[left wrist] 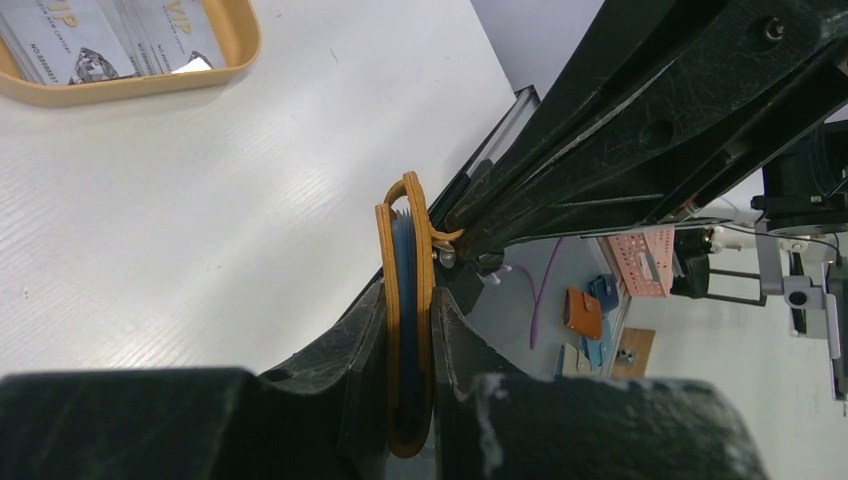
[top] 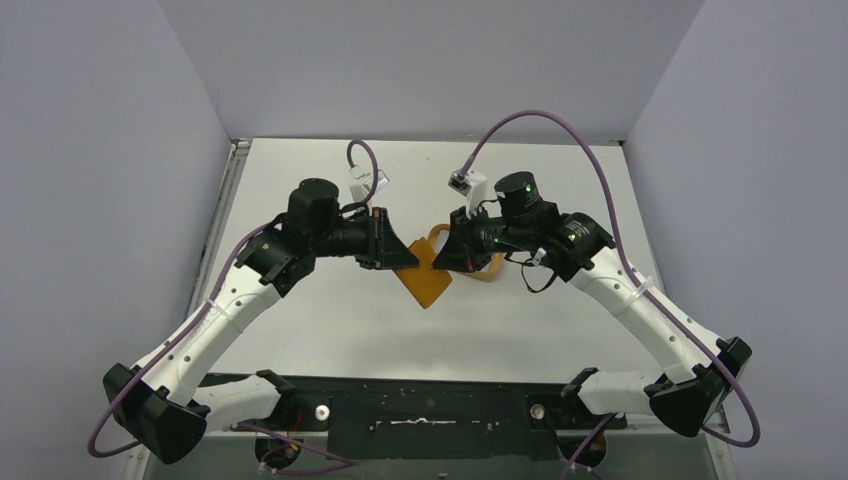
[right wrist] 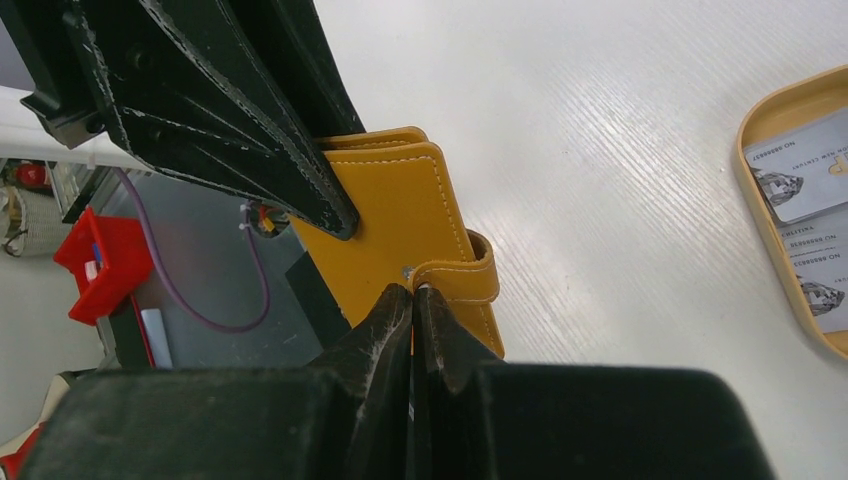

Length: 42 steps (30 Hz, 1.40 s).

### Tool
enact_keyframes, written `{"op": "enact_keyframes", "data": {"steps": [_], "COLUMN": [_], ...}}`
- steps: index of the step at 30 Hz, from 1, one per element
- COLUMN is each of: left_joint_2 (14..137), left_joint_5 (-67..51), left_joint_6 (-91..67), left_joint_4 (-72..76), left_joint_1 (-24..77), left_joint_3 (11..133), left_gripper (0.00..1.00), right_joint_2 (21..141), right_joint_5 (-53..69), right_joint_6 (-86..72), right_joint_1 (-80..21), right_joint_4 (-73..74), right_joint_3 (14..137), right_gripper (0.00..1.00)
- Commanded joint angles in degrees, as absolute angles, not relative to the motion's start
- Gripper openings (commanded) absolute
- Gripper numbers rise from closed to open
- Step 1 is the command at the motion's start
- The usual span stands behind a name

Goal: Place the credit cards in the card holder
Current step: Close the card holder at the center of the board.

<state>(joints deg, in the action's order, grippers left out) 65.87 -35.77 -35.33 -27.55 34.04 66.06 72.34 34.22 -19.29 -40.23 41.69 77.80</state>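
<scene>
The left pincer is clamping the card holder by one edge. It is presenting it edge-on over the desk, folded shut, with blue lining showing in the slit. The right pincer is pressing its fingertips together on the end of the closure tab, right beside the snap.

The leather is looking light and soft, likely to flex rather than resist. The tab is therefore seeming the sensible place to pull from while the other side is being pinned, though a hard tug is risking a slip off that thin strap.

Further out, the credit cards are lying overlapped in the orange tray, well apart from the holder. They are looking thin, stiff and slick, so a raised edge is probably the best place to pinch one.
</scene>
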Motion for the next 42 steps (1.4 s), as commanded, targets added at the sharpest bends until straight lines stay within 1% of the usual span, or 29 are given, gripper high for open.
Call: {"op": "enact_keyframes", "data": {"steps": [1, 31, 42], "left_joint_2": [65.57, 65.74, 64.32], "left_joint_5": [-38.14, -38.42, -42.19], "left_joint_6": [-36.70, -41.92, -49.30], "left_joint_4": [-21.89, -16.12, -5.29], "left_joint_1": [34.89, 36.47, 36.54], "left_joint_3": [68.56, 67.48, 64.63], "left_gripper": [0.00, 0.00, 0.00], "right_joint_2": [73.20, 74.03, 73.71], "right_joint_5": [31.67, 29.39, 28.24], "right_joint_6": [-19.87, -23.92, -26.79], "right_joint_1": [-41.16, -44.03, -44.21], "right_joint_4": [38.50, 34.34, 30.83], "right_joint_3": [77.82, 74.86, 71.87], "right_gripper": [0.00, 0.00, 0.00]}}
